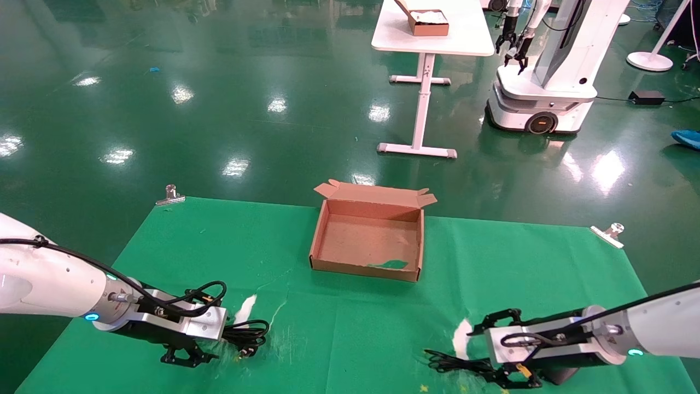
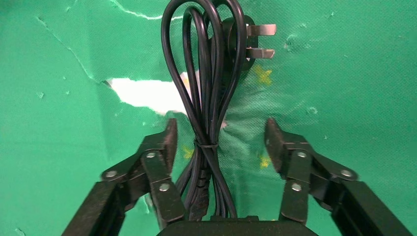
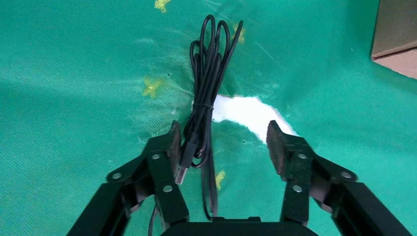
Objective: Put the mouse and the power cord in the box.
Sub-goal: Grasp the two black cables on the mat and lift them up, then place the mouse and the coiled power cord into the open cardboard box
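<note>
Left gripper (image 2: 219, 140) low over green cloth (image 1: 350, 334), fingers apart, power cord (image 2: 206, 93) lying between them. Right gripper (image 3: 223, 142) fingers apart, mouse cable bundle (image 3: 206, 83) between them. Box (image 1: 367, 269) well ahead, between both.

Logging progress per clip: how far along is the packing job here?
Nothing is packed yet: the box is empty. In hand: the left pincer is open astride the power cord, which lies on the green cloth. The right pincer is open over the mouse's bundled thin cable; the mouse body is partly visible. Left: closing on both items, lifting them and placing them in the box.
</note>
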`<state>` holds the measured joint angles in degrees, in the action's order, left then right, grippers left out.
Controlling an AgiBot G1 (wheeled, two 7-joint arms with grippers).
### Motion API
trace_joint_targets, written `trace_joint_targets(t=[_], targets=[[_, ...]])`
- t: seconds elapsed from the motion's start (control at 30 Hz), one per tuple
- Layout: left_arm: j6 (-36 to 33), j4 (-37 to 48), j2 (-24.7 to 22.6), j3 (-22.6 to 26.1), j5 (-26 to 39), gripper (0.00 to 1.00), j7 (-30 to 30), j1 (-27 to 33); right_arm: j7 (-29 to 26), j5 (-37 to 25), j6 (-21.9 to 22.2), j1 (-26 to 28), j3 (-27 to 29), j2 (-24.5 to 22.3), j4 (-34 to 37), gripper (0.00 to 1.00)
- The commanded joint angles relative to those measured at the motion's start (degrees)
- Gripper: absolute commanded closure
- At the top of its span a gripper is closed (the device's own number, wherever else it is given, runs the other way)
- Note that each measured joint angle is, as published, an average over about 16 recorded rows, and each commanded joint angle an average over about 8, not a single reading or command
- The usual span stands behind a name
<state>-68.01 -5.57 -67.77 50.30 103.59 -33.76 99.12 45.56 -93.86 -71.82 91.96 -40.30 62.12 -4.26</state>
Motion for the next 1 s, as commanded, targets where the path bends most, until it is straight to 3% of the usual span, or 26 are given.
trace_joint_targets(t=[0.03,0.73,1.0], targets=[[-0.01,-0.04,0.02,-0.01,-0.02,1.0,0.02,-0.02,-0.02,0.03,-0.03,-0.02,0.01,-0.02,-0.04,1.0],[-0.75,0.13,0.5,-0.52,-0.8,1.0,0.23,0.03,-0.16,0.38,-0.42,0.17,0.24,-0.28,-0.2,1.0],[-10.34,5.79,5.65,-7.87,-11.5,1.0,6.95,2.84,-2.15,5.15,-3.15,3.32,3.61,-4.72,-0.13,1.0]])
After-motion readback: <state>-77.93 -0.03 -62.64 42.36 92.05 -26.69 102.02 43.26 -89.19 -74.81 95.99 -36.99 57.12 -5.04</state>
